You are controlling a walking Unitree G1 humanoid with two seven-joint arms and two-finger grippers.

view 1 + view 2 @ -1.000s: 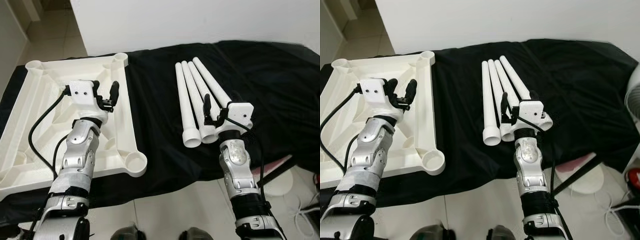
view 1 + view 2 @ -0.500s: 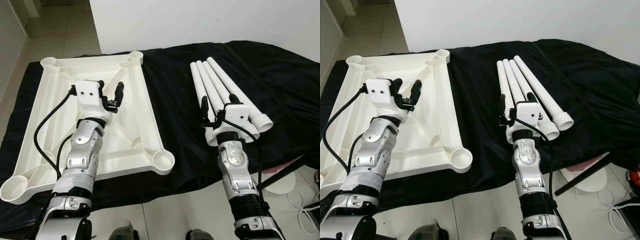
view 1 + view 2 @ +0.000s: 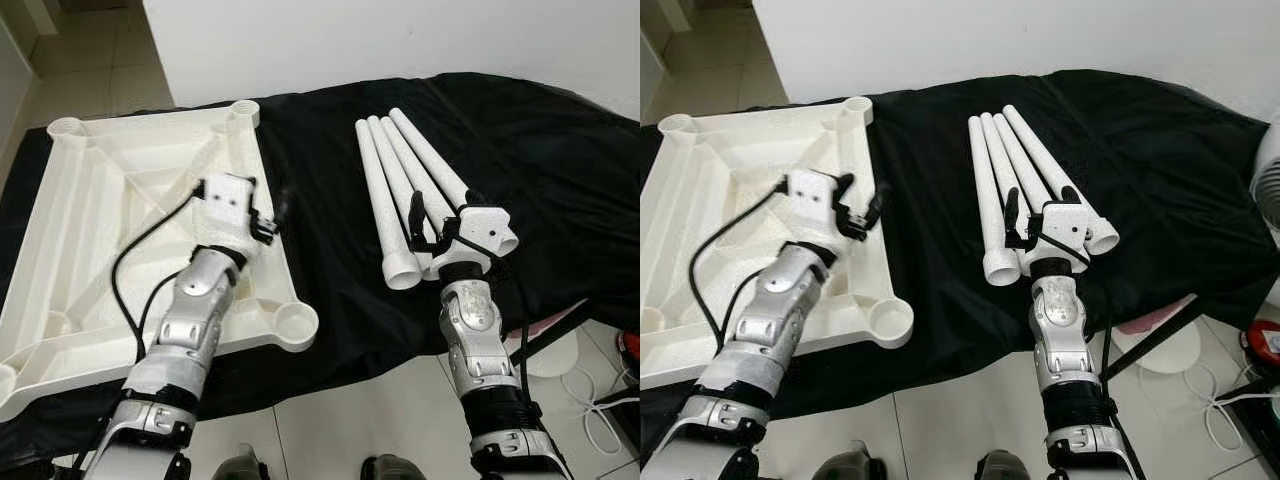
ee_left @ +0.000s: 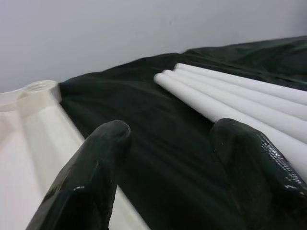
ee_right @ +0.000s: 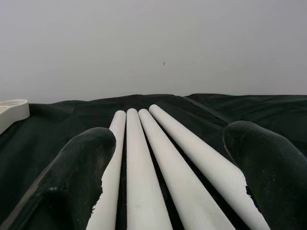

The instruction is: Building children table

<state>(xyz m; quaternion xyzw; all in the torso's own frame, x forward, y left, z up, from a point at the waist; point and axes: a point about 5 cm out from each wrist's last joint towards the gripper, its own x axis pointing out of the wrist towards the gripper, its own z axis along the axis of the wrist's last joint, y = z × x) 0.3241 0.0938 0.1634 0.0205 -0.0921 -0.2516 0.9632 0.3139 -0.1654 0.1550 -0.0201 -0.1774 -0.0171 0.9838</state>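
Note:
A white upside-down tabletop (image 3: 90, 200) with round leg sockets at its corners lies on the left of a black-covered surface. Several white tube legs (image 3: 395, 175) lie side by side on the right. My left gripper (image 3: 268, 205) hovers open over the tabletop's right rim, pointing toward the legs (image 4: 240, 100) across bare black cloth. My right gripper (image 3: 443, 210) is open just above the near ends of the legs (image 5: 158, 158), which run away between its fingers. Neither gripper holds anything.
The black cloth (image 3: 320, 150) covers the whole surface up to a white wall behind. Its front edge drops to a tiled floor (image 3: 330, 430). A white round base (image 3: 560, 365) and cables (image 3: 610, 425) sit on the floor at the right.
My left gripper has swung right, from above the tabletop's middle to its right rim. The right gripper stays over the leg ends. The head camera has shifted.

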